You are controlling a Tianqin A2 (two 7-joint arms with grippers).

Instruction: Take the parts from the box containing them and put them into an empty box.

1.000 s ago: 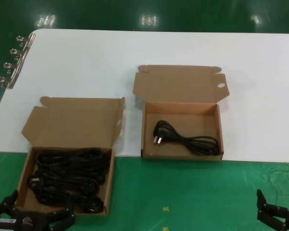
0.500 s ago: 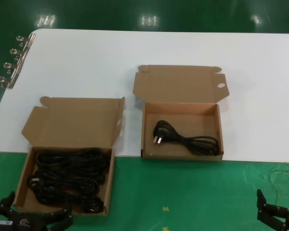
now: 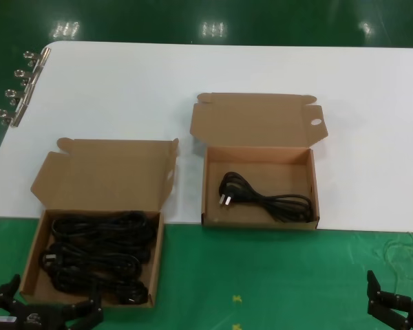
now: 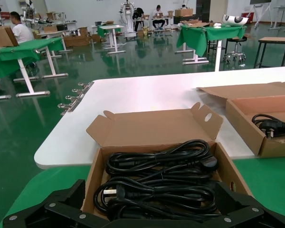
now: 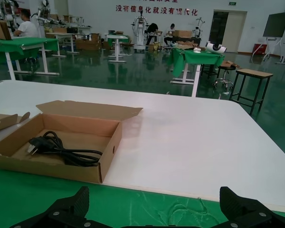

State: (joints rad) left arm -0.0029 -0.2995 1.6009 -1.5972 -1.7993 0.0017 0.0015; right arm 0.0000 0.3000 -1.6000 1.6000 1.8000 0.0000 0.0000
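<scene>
The box containing the parts point(image 3: 36, 242) lies open at the front left, with several black coiled power cords point(image 3: 96, 254) in it; they also show in the left wrist view point(image 4: 156, 183). The box with a round hole in its lid point(image 3: 208, 187) lies open at the centre and holds one cord point(image 3: 265, 199); this box also shows in the right wrist view point(image 5: 109, 147). My left gripper point(image 3: 47, 309) is open and empty just in front of the full box, with wide-spread fingers point(image 4: 237, 199). My right gripper point(image 3: 399, 309) is open and empty at the front right over the green mat.
A white table point(image 3: 193, 75) stretches behind the boxes, with a row of metal clips point(image 3: 17, 89) on its left edge. A green mat point(image 3: 261, 275) covers the front strip. A faint loose thread point(image 3: 403, 251) lies on the mat at the right.
My left gripper has hardly moved in the head view. The right arm and both boxes have not moved.
</scene>
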